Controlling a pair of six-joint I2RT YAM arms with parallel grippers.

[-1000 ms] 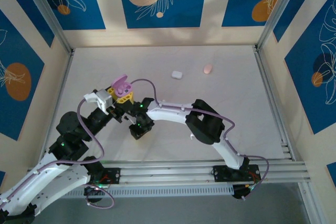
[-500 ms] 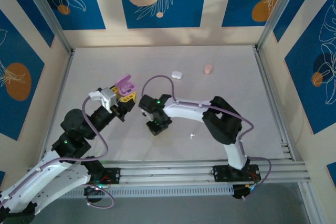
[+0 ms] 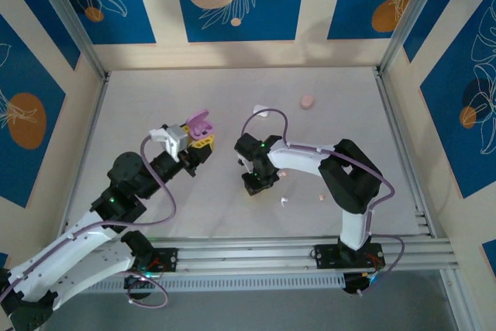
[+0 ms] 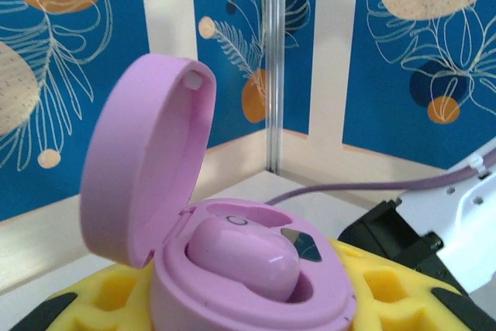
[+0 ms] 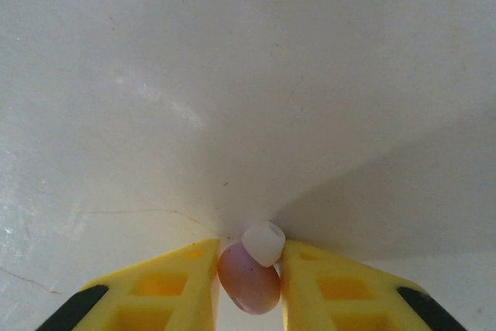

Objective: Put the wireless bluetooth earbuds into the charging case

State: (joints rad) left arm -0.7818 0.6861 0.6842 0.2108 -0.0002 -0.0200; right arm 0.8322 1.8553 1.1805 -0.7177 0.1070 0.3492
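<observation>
Glossy smooth plastic purple case (image 4: 132, 180), matt yellow plastic fingers (image 5: 155, 294), glossy purple earbud (image 5: 248, 284), matt scuffed white table (image 5: 232, 75)

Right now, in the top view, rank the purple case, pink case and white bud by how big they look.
1. Purple case, open and held up nearer the camera, so its lead over the pink one is unsure.
2. Pink case.
3. White bud, clearly smallest.

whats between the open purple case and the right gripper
Nothing: in the top view, just bare table separates the purple case, held by the left gripper, from the right gripper, shut on a purple earbud.
</observation>
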